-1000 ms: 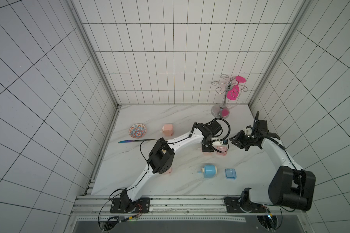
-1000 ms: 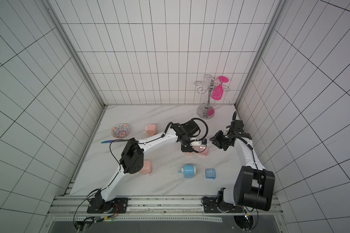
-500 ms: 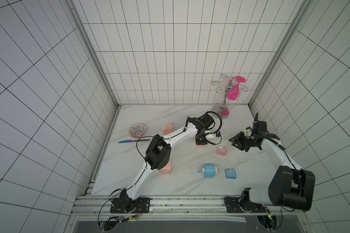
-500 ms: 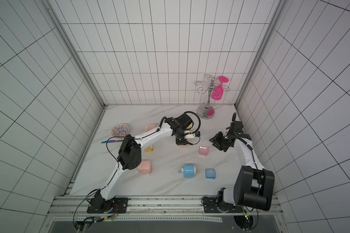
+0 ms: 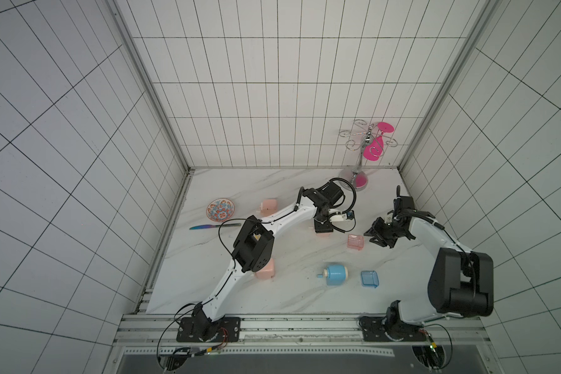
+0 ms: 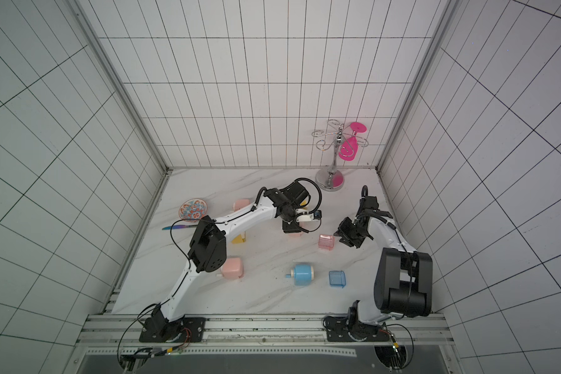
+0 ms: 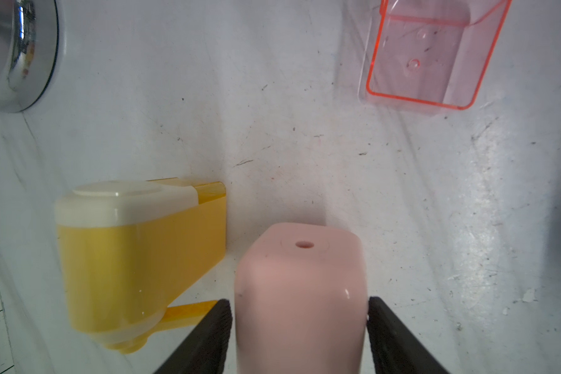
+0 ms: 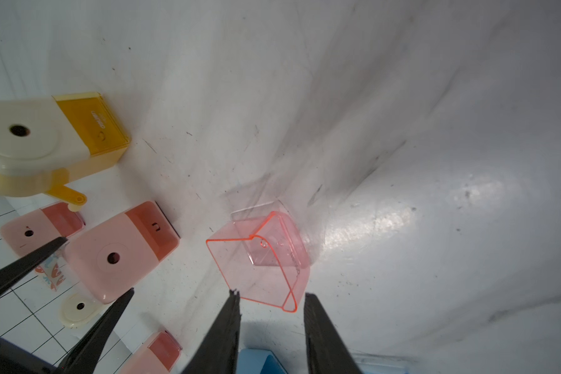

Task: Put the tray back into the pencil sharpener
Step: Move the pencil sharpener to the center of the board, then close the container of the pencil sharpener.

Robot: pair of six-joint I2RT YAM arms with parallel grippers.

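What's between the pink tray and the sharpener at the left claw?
Nothing: the left wrist view shows bare table between tray and sharpener.

The tray (image 5: 355,242) lies between the pencil sharpener (image 7: 300,291) and the right end effector (image 8: 271,295).

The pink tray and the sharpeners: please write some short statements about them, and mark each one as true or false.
1. The pink tray lies loose on the table. True.
2. The blue tray sits inside the blue sharpener. False: it lies beside it, apart.
3. The left gripper has its fingers on either side of a pink sharpener. True.
4. The yellow sharpener has no tray in it. False: its yellow tray is in place.
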